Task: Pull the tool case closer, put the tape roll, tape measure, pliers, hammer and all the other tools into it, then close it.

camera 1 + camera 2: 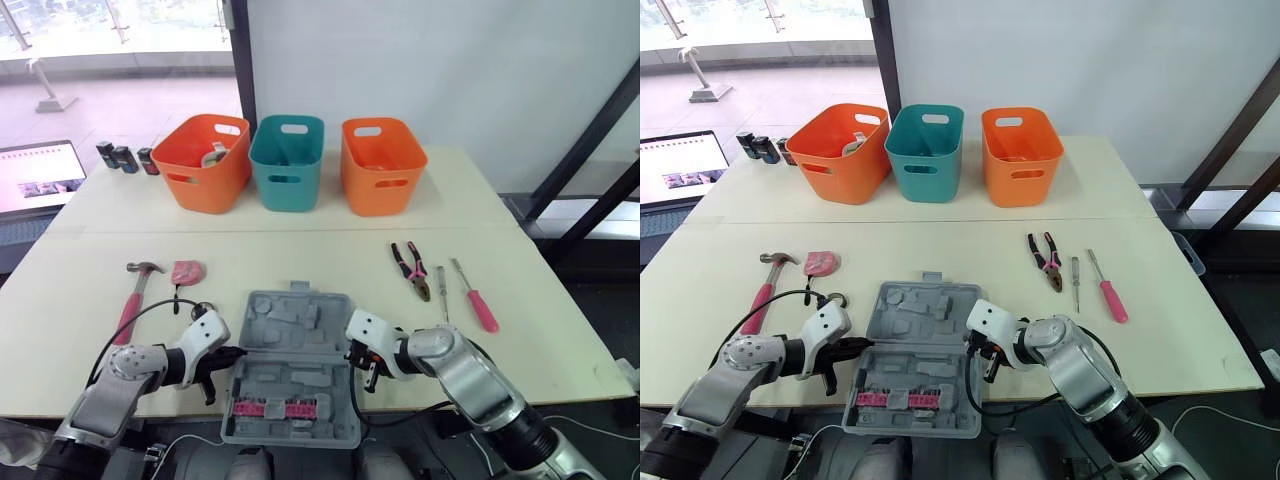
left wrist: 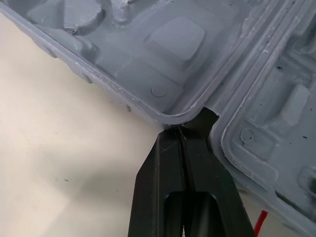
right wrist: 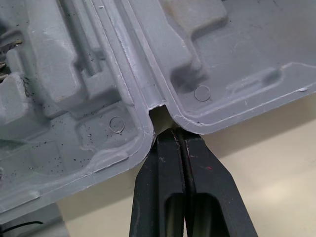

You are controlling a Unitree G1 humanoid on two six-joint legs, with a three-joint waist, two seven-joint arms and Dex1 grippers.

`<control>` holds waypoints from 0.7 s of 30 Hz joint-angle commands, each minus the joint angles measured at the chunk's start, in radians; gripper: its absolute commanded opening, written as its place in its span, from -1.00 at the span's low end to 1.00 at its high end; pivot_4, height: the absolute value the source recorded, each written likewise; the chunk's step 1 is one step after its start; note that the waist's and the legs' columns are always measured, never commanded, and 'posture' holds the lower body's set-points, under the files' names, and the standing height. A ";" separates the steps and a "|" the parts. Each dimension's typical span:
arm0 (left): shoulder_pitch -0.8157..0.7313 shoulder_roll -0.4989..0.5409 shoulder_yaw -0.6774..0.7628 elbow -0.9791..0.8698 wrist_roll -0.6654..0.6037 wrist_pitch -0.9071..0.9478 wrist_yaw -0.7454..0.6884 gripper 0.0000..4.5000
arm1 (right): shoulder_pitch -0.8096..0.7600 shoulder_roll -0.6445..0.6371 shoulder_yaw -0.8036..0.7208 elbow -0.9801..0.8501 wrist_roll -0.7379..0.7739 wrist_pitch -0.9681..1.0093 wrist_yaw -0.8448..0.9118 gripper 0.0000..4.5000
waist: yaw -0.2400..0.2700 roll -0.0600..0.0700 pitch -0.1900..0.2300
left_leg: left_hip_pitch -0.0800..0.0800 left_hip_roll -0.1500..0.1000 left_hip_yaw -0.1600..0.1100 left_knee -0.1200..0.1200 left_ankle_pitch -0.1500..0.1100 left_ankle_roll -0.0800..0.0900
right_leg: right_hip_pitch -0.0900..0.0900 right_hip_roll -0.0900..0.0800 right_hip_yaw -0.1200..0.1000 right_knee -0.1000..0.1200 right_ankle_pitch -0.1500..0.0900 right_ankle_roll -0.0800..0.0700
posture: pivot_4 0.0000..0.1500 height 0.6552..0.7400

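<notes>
The grey tool case (image 1: 300,340) lies open at the table's front edge, its front rim overhanging, with a row of pink bits (image 1: 280,408) inside. My left gripper (image 1: 238,353) is shut, its tips in the hinge notch (image 2: 207,116) on the case's left side. My right gripper (image 1: 352,358) is shut too, tips at the right-side hinge notch (image 3: 157,112). A pink-handled hammer (image 1: 135,295) and a pink tape measure (image 1: 187,271) lie to the left. To the right lie pliers (image 1: 410,265), a thin screwdriver (image 1: 441,292) and a pink-handled screwdriver (image 1: 475,297).
At the back stand two orange bins (image 1: 205,160) (image 1: 382,165) with a teal bin (image 1: 287,160) between them. Small dark bottles (image 1: 125,158) and a laptop (image 1: 40,175) sit at the far left. A black cable (image 1: 150,310) loops by my left arm.
</notes>
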 commanded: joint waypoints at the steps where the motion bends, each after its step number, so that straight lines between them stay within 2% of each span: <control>1: 0.027 -0.002 -0.034 -0.019 -0.003 0.011 -0.011 -0.99 | 0.002 -0.005 0.019 0.002 0.031 -0.008 -0.007 -0.97 | 0.000 0.000 0.000 | 0.000 0.000 0.000 0.000 0.000 0.000 | 0.000 0.000 0.000 0.000 0.000 0.000 | 1.00 1.00; 13: 0.062 0.004 -0.028 -0.050 -0.010 0.020 -0.011 -0.99 | -0.004 -0.041 0.025 0.025 0.070 -0.019 -0.030 -0.97 | 0.000 0.000 0.000 | 0.000 0.000 0.000 0.000 0.000 0.000 | 0.000 -0.001 0.000 -0.002 0.000 0.000 | 1.00 1.00; 21: -0.011 -0.060 -0.082 -0.063 0.000 0.039 0.005 -0.99 | 0.002 -0.080 -0.002 0.050 0.087 -0.025 -0.049 -0.97 | 0.012 0.001 -0.001 | 0.000 -0.001 0.000 0.000 0.000 0.000 | 0.000 -0.001 0.000 -0.005 0.000 -0.001 | 1.00 1.00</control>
